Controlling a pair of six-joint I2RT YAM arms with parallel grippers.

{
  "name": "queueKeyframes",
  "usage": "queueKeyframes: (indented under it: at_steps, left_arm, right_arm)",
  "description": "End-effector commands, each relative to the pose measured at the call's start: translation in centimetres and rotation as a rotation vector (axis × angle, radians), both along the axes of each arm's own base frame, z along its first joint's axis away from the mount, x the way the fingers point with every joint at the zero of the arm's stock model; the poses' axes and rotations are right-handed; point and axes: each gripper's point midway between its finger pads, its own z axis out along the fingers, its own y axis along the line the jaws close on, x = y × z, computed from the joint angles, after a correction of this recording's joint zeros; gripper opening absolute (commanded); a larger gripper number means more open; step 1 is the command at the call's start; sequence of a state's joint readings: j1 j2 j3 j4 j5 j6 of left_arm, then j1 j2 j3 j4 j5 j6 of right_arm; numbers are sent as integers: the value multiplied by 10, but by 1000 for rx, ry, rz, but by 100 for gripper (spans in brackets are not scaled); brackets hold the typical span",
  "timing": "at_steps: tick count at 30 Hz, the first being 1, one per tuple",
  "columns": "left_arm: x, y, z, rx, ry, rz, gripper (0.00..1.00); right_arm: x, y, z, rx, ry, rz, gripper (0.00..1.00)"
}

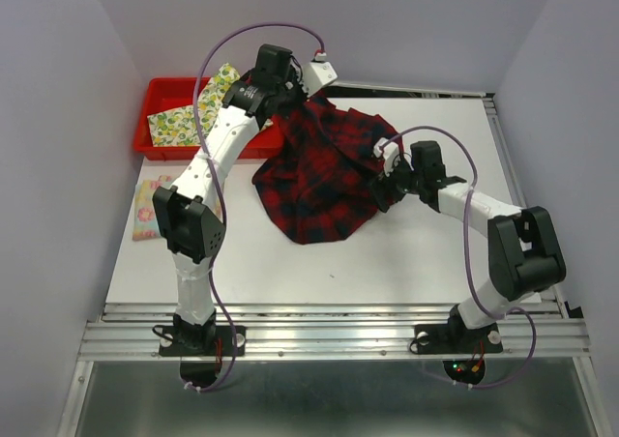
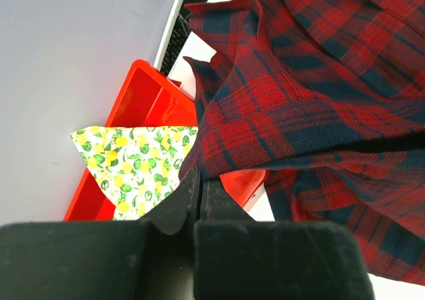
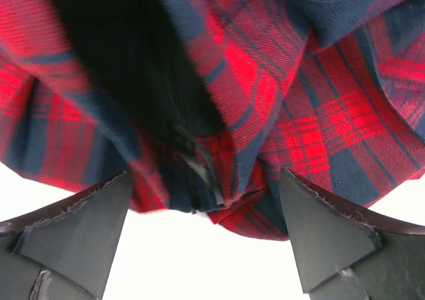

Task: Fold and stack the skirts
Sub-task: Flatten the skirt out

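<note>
My left hand [image 2: 199, 180] pinches the unfolded plaid skirt [image 1: 324, 171], my right hand [image 3: 206, 177] stands wide; lemon skirt [image 1: 184, 120] waits in tray [image 1: 153, 94].

Listed: one red-and-black plaid skirt [image 1: 324, 171], spread crumpled at the centre of the white table [image 1: 387, 263], its far corner drawn up to the left gripper [image 1: 288, 106], the right gripper [image 1: 385, 169] set at its right edge; one lemon-print skirt [image 1: 184, 118], laid in the red bin [image 1: 145, 145] at far left; one floral skirt [image 1: 147, 210], laid at the table's left edge, just near of the bin.
</note>
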State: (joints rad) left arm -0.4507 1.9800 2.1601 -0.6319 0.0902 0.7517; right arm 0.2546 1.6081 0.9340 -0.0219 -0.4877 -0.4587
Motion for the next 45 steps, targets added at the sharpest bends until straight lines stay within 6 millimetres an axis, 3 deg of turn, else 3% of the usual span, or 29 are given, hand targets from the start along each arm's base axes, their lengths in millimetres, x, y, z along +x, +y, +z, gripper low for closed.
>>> queueKeyframes:
  at_steps: [1, 4, 7, 16, 19, 20, 21, 22, 23, 25, 26, 28, 29, 30, 32, 33, 34, 36, 37, 39, 40, 41, 42, 43, 44, 45]
  left_arm:
    - [0, 5, 45, -51, -115, -4, 0]
    - [1, 5, 43, -49, -111, -5, 0]
    - [2, 6, 44, -51, -114, -3, 0]
    - [6, 9, 45, -59, -116, 6, 0]
    - [6, 13, 49, -68, -116, 14, 0]
    - [5, 13, 51, -71, -118, 13, 0]
    - [5, 15, 53, -74, -122, 17, 0]
    - [4, 16, 55, -76, -126, 21, 0]
    - [4, 18, 56, -81, -125, 27, 0]
    - [-1, 21, 64, -94, -134, 34, 0]
    - [-2, 24, 62, -91, -130, 40, 0]
    - [-7, 29, 73, -100, -154, 49, 0]
    - [-9, 32, 68, -90, -150, 61, 0]
    - [-11, 35, 82, -102, -186, 68, 0]
    - [-10, 44, 95, -106, -230, 112, 0]
    - [-12, 49, 109, -122, -265, 128, 0]
    - [-10, 52, 123, -157, -299, 152, 0]
    - [-12, 64, 164, -200, -392, 200, 0]
    - [-16, 65, 190, -245, -451, 204, 0]
    - [-27, 64, 212, -276, -494, 181, 0]
    - [-37, 68, 229, -296, -528, 178, 0]
    - [-45, 62, 234, -304, -532, 130, 0]
    - [-60, 68, 248, -309, -560, 123, 0]
    - [-67, 71, 250, -302, -567, 121, 0]
    - [-65, 71, 228, -252, -528, 109, 0]
    - [-71, 73, 218, -215, -514, 94, 0]
  right_arm:
    - [-5, 6, 40, 8, -85, 90, 97]
    - [-12, 7, 42, 11, -76, 110, 98]
    - [-6, 10, 40, 21, -56, 108, 98]
    - [17, 9, -7, -9, -11, 65, 87]
    - [24, 4, -11, -39, -22, 40, 70]
    - [26, 2, -8, -47, -33, 30, 61]
    - [31, -3, -4, -65, -51, 0, 43]
    - [34, -5, 6, -60, -65, -30, 35]
    - [42, -11, 20, -75, -100, -70, 17]
    - [43, -15, 43, -83, -129, -89, 1]
    - [48, -22, 74, -80, -194, -107, 1]
    - [42, -35, 94, -122, -202, -123, 1]
    - [45, -43, 127, -140, -271, -128, 1]
    - [39, -57, 131, -182, -245, -143, 1]
    - [42, -77, 156, -256, -293, -166, 1]
    - [51, -98, 190, -292, -358, -226, 1]
    - [49, -110, 200, -331, -357, -248, 1]
    - [55, -137, 238, -396, -428, -326, 1]
    - [57, -154, 277, -418, -491, -366, 1]
    - [57, -167, 311, -458, -548, -401, 1]
    - [56, -175, 321, -494, -551, -425, 1]
    - [51, -180, 350, -525, -616, -441, 1]
    - [46, -190, 361, -570, -632, -474, 1]
    - [40, -195, 363, -626, -628, -464, 1]
    - [29, -200, 369, -652, -635, -477, 1]
    - [23, -205, 365, -687, -621, -478, 1]
